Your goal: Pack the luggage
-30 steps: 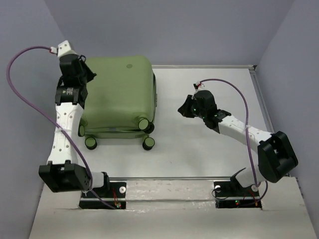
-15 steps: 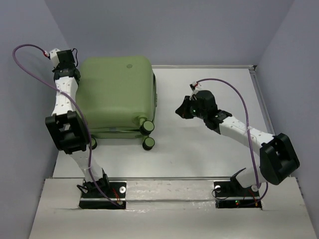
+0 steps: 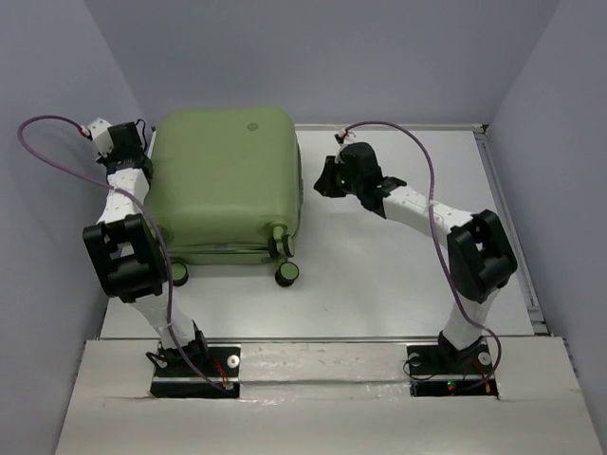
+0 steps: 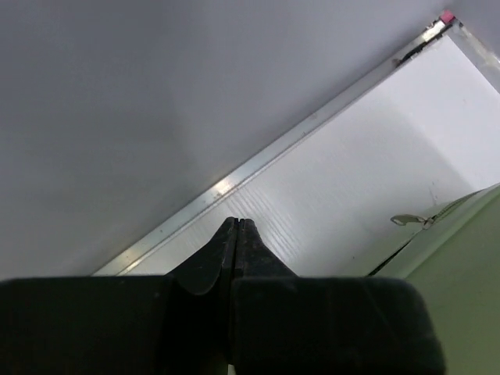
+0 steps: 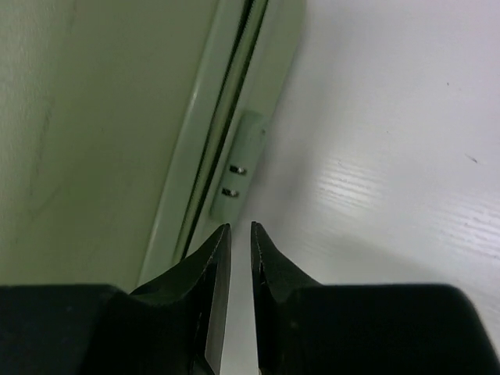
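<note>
The luggage [image 3: 224, 180] is a pale sage-green suitcase lying flat and closed on the left of the white table [image 3: 398, 265], wheels [image 3: 285, 273] toward me. My left gripper [image 3: 134, 140] is shut and empty beside the suitcase's far-left corner. In the left wrist view its gripper [image 4: 237, 224] points at the back edge, with the suitcase corner [image 4: 469, 273] and a zipper pull [image 4: 409, 220] at the right. My right gripper [image 3: 322, 180] is close to the suitcase's right side. In the right wrist view that gripper [image 5: 241, 228] is empty, its jaws a narrow gap apart, just short of a small green plate [image 5: 238, 176] by the zipper seam [image 5: 226, 101].
Grey walls enclose the table on the left, back and right. A metal rail [image 3: 503, 209] runs along the table's right edge and another [image 4: 258, 164] along the back. The left arm's purple cable [image 3: 38, 161] loops near the left wall.
The left arm has swung back to the suitcase's far-left corner. The right arm has moved left and back, up to the suitcase's right side. The suitcase has shifted slightly.
</note>
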You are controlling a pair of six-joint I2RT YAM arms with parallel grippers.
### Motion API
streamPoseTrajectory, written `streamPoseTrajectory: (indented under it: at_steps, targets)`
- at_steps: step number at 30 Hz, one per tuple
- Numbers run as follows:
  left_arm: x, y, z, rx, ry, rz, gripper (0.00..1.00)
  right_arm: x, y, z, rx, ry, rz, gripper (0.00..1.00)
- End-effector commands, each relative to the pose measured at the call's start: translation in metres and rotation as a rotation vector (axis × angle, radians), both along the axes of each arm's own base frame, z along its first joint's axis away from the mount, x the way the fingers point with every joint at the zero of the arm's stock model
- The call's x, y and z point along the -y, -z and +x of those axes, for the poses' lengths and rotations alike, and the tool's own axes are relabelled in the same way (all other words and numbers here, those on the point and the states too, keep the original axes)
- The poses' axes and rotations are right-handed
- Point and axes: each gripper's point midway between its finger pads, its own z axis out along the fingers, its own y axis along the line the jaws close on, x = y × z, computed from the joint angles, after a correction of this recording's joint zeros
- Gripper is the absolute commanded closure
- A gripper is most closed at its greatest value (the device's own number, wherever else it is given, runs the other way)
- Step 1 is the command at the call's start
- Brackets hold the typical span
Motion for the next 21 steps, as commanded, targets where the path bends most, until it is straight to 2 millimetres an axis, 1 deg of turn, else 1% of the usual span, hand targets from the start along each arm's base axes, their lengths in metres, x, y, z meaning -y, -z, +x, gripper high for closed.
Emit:
streamPoseTrajectory:
  at_steps: [1, 3, 4, 5, 6, 7, 8, 9, 10, 11, 12, 13, 14, 15, 16, 17, 18, 19, 20, 21]
  targets:
    - [0.105, 0.106, -0.040, -0.279, 0.269, -0.251, 0.94, -0.010, -0.003, 0.023, 0.016, -0.001, -0.033, 0.77]
    - [0.124, 0.110, -0.041, -0.268, 0.317, -0.271, 0.94, -0.014, -0.001, 0.026, 0.014, -0.014, -0.036, 0.72]
    - [0.138, 0.104, -0.042, -0.237, 0.361, -0.297, 0.94, -0.015, 0.006, 0.027, 0.007, -0.025, -0.051, 0.71]
    - [0.154, 0.113, -0.051, -0.246, 0.391, -0.334, 0.94, -0.014, 0.010, 0.026, -0.003, -0.030, -0.070, 0.71]
    - [0.168, 0.111, -0.050, -0.209, 0.441, -0.380, 0.94, -0.010, 0.008, 0.032, 0.006, -0.024, -0.082, 0.70]
    - [0.176, 0.111, -0.060, -0.195, 0.459, -0.403, 0.94, -0.008, 0.014, 0.032, -0.005, -0.026, -0.098, 0.70]
    - [0.186, 0.109, -0.061, -0.181, 0.488, -0.409, 0.94, -0.009, 0.016, 0.031, -0.005, -0.032, -0.103, 0.69]
    - [0.195, 0.108, -0.066, -0.180, 0.517, -0.424, 0.94, -0.003, 0.018, 0.034, -0.006, -0.024, -0.109, 0.69]
    - [0.205, 0.099, -0.069, -0.157, 0.553, -0.430, 0.94, -0.002, 0.020, 0.034, -0.002, -0.030, -0.119, 0.69]
    - [0.223, 0.105, -0.079, -0.176, 0.596, -0.436, 0.94, 0.003, 0.020, 0.038, 0.001, -0.022, -0.124, 0.69]
    - [0.223, 0.104, -0.083, -0.170, 0.594, -0.440, 0.94, 0.002, 0.019, 0.037, 0.003, -0.027, -0.123, 0.69]
    - [0.247, 0.097, -0.088, -0.162, 0.660, -0.436, 0.94, 0.000, 0.016, 0.039, 0.014, -0.040, -0.123, 0.69]
    - [0.257, 0.100, -0.096, -0.173, 0.682, -0.442, 0.94, 0.001, 0.016, 0.043, 0.014, -0.054, -0.115, 0.68]
    - [0.268, 0.099, -0.101, -0.174, 0.707, -0.446, 0.94, -0.002, 0.014, 0.044, 0.019, -0.071, -0.111, 0.68]
    - [0.280, 0.097, -0.106, -0.169, 0.726, -0.460, 0.94, -0.001, 0.012, 0.050, 0.028, -0.077, -0.104, 0.68]
    - [0.300, 0.088, -0.113, -0.148, 0.779, -0.463, 0.94, -0.007, 0.009, 0.053, 0.041, -0.105, -0.100, 0.67]
    - [0.307, 0.092, -0.121, -0.151, 0.793, -0.472, 0.94, -0.017, 0.002, 0.060, 0.048, -0.152, -0.064, 0.65]
    - [0.322, 0.087, -0.131, -0.138, 0.828, -0.482, 0.94, -0.033, -0.024, 0.064, 0.084, -0.222, -0.012, 0.64]
    - [0.328, 0.084, -0.136, -0.131, 0.839, -0.486, 0.94, -0.036, -0.032, 0.069, 0.092, -0.247, 0.010, 0.62]
    - [0.332, 0.082, -0.141, -0.120, 0.846, -0.491, 0.94, -0.045, -0.023, 0.074, 0.073, -0.286, 0.015, 0.60]
